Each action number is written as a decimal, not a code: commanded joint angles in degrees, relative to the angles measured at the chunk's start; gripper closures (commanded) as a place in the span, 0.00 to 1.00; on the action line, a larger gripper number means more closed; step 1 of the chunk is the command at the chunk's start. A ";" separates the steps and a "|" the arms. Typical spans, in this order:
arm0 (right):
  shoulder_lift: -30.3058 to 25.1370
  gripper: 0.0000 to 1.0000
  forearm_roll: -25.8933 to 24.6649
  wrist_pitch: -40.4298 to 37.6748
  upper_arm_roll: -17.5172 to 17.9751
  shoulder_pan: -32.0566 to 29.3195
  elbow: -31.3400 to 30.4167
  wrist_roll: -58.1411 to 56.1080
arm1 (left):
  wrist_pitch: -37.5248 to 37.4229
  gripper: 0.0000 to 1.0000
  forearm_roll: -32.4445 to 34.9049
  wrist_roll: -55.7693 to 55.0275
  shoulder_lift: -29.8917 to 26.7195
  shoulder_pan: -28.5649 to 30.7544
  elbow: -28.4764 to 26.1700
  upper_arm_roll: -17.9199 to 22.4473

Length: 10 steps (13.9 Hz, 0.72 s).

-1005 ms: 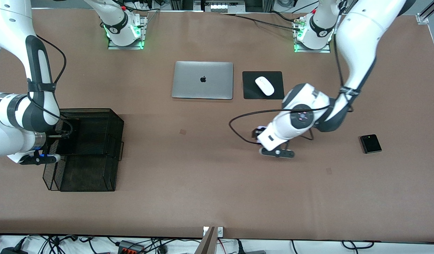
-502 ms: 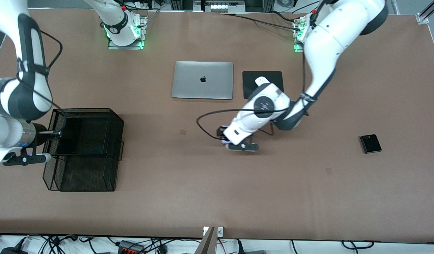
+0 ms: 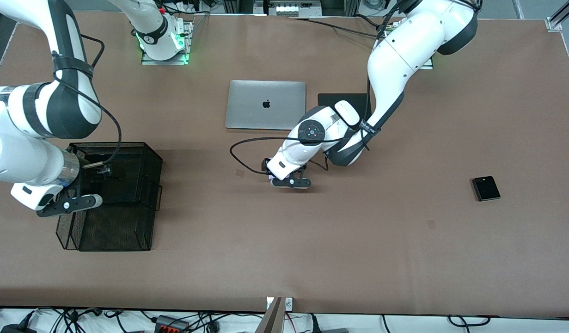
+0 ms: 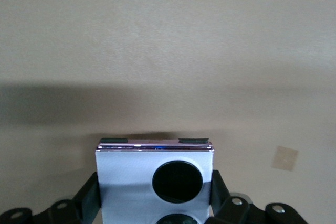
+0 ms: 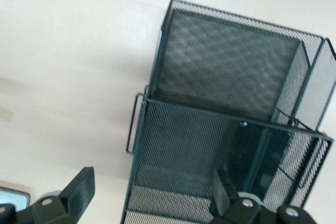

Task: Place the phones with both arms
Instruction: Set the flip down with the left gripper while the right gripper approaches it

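Note:
My left gripper (image 3: 269,170) hangs over the middle of the table, shut on the small lilac phone (image 4: 131,182). The phone's two black circles face the left wrist camera, and a black finger (image 4: 89,200) presses each side edge. My right gripper (image 3: 103,170) hovers open above the black mesh tray (image 3: 152,152) at the right arm's end, with nothing between its fingers (image 5: 79,190). A long flat black phone (image 5: 260,161) lies inside the tray's upper tier. The small dark square phone (image 3: 486,188) lies flat on the table toward the left arm's end.
A closed silver laptop (image 3: 266,105) sits near the arms' bases. Beside it a white mouse (image 3: 346,112) rests on a black pad (image 3: 333,98), partly covered by the left arm. The tray (image 5: 231,19) has two stepped tiers.
The left arm has carried the lilac phone from nearer the dark phone toward the table's middle. The right arm has swung so that its open gripper now hangs over the tray.

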 commanded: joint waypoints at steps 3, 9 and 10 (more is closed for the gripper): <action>-0.33 0.00 9.12 0.94 -0.18 -0.38 -0.78 -0.58 | -0.16 0.00 3.36 0.48 0.08 -0.20 1.69 0.99; 1.94 0.00 7.02 2.86 -0.10 2.95 -0.70 -0.93 | -7.51 0.00 3.36 0.30 -4.92 1.56 1.60 0.99; 2.21 0.00 7.11 4.79 -0.10 4.18 -0.70 -1.10 | -11.90 0.00 3.45 0.48 -6.67 2.35 1.60 1.16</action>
